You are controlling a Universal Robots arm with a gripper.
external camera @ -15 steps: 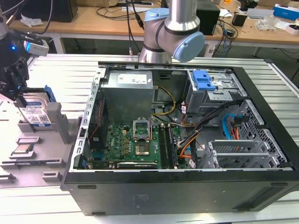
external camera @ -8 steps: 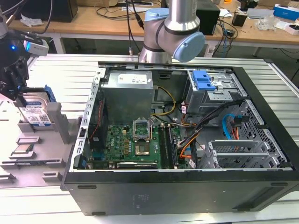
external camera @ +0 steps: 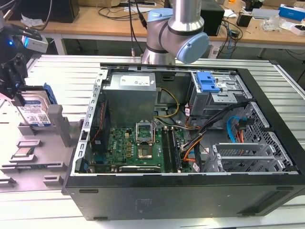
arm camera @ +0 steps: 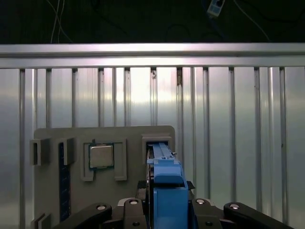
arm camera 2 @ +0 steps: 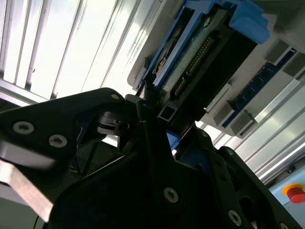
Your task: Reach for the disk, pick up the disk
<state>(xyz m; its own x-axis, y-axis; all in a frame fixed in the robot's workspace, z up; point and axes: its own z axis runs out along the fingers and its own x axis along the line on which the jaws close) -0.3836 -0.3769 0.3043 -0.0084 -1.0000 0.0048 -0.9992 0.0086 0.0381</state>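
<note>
The disk (external camera: 34, 113) stands on edge in the grey holder (external camera: 56, 125), at the exterior view's left. The pincer (arm camera: 167, 206) straddles its blue frame; it is clamped. A good grasp would be centred and square, with a straight lift.

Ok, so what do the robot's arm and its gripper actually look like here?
The arm is a silver metal tube with bulky grey rounded joints capped in light blue. The gripper is matte black, built from angular plates fastened with round silver screws. In the exterior view a small blue light glows on the dark block above it.
</note>
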